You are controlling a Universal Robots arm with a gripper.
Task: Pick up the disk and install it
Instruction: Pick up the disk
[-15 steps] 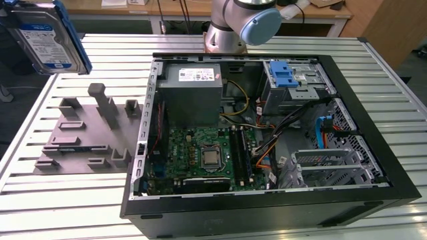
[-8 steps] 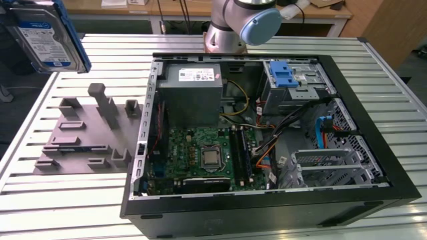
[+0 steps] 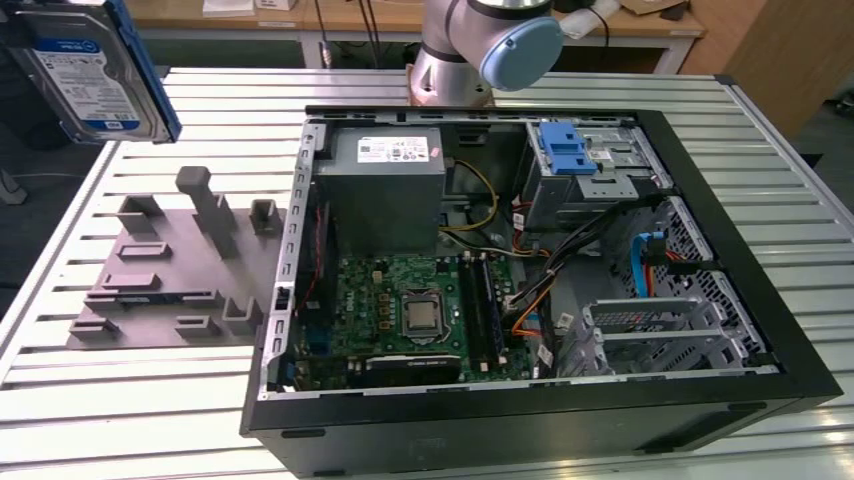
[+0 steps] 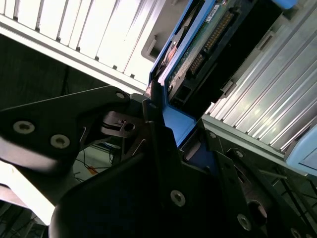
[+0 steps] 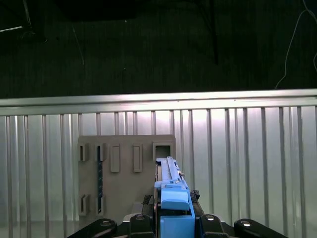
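The disk (image 3: 87,75) hangs in the air at the upper left of the exterior view, standing on its edge with its label facing out. It is above the tabletop (image 3: 160,400) and touches nothing on it. In the second wrist view the claw (image 4: 178,130) is closed tight on the disk's blue frame, with a black finger pressed on each side. In the first wrist view the disk is seen from its thin edge, right over the grey holder (image 5: 124,173).

So the picking up looks done, and the putting in has not begun. The disk is well apart from the case (image 3: 534,420), which fills the middle and right of the exterior view.

Putting the disk in looks like a job that needs care. The disk would have to be turned and lined up straight with a bay, and the hold must not slip. The case walls and loose wires sit near the way in.

The case lies open with its side off. Inside it, at the upper left, is a big grey box (image 3: 380,190) with a white sticker. Below that is a green board (image 3: 400,320). A bunch of wires (image 3: 531,285) runs through the middle. At the upper right is a metal bay (image 3: 607,170) with a small blue latch (image 3: 567,150) on it. Another metal cage (image 3: 654,320) sits at the lower right. Which of the two the disk belongs in cannot be told.

The holder lies on the tabletop just left of the case, with many slots and posts. The arm (image 3: 481,45) stands at the top middle, behind the case.
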